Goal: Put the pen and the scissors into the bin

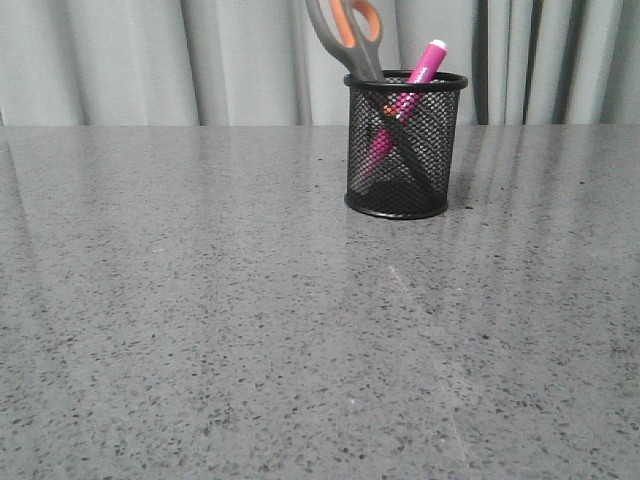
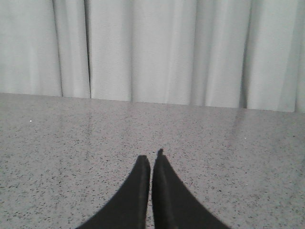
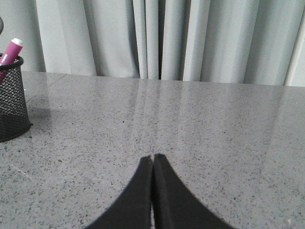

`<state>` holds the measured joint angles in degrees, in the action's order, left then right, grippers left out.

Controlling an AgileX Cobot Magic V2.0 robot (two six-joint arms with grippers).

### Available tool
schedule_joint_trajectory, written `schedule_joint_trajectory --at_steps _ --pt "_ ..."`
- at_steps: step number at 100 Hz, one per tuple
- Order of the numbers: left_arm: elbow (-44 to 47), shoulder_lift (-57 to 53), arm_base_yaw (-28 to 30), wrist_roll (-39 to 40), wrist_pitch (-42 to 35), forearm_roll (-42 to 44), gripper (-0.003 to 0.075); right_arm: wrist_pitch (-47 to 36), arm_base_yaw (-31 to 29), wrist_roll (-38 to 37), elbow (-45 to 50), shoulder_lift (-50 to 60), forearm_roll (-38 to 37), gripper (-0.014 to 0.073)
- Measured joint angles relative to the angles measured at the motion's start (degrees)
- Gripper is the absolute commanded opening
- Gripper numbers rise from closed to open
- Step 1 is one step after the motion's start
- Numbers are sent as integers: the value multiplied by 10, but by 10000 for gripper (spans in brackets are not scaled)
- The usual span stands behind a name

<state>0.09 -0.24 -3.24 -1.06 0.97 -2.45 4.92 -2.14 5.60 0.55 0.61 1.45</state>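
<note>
The black wire-mesh bin (image 1: 405, 145) stands upright on the grey table, right of centre at the back. The pink pen (image 1: 418, 75) leans inside it, its white end above the rim. The scissors (image 1: 348, 35) stand in the bin, blades down, grey and orange handles sticking out to the upper left. The bin (image 3: 12, 102) and the pen (image 3: 9, 50) also show at the edge of the right wrist view. My left gripper (image 2: 151, 158) is shut and empty over bare table. My right gripper (image 3: 152, 156) is shut and empty, apart from the bin. Neither gripper shows in the front view.
A grey speckled stone table (image 1: 250, 330) fills all views. Pale grey curtains (image 1: 150, 60) hang along its far edge.
</note>
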Motion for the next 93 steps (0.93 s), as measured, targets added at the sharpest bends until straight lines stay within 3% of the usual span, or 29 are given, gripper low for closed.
schedule_joint_trajectory --at_steps 93 --pt "0 0 0 0 -1 0 -19 23 0 0 0 0 -14 -76"
